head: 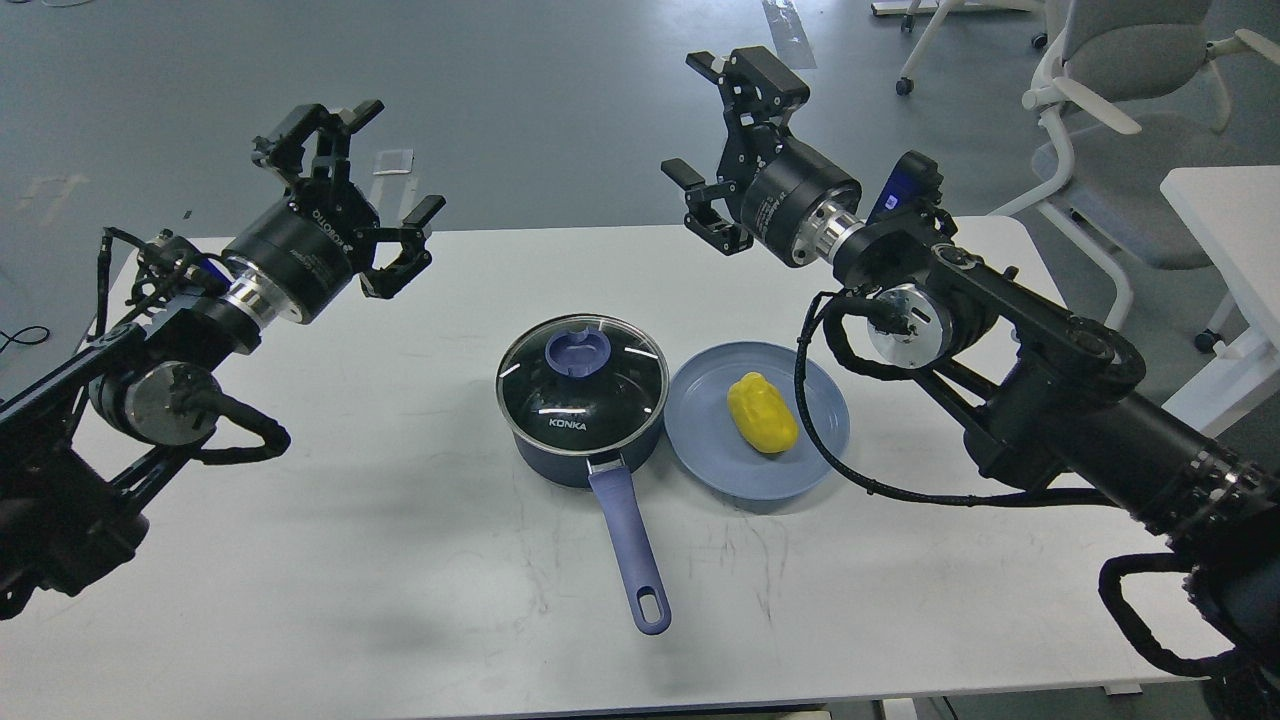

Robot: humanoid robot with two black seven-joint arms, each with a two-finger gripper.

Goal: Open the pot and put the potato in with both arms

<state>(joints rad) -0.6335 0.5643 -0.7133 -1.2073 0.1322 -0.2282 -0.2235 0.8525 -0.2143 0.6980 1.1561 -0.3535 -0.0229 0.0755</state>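
Observation:
The dark navy pot [583,420] stands mid-table with its glass KONKA lid [583,382] on and the blue knob [578,352] on top. Its periwinkle handle [630,545] points toward me. Just right of it, the yellow potato [762,412] lies on a light-blue plate [700,420]. My left gripper [350,185] hovers high over the table's far left, fingers spread, holding nothing. My right gripper [722,150] hangs above the far edge, behind the plate, also open and empty.
The white table [400,560] carries only the pot and plate. A grey office chair [1130,90] and a second white table [1225,230] stand at the right. Grey floor lies beyond the far edge.

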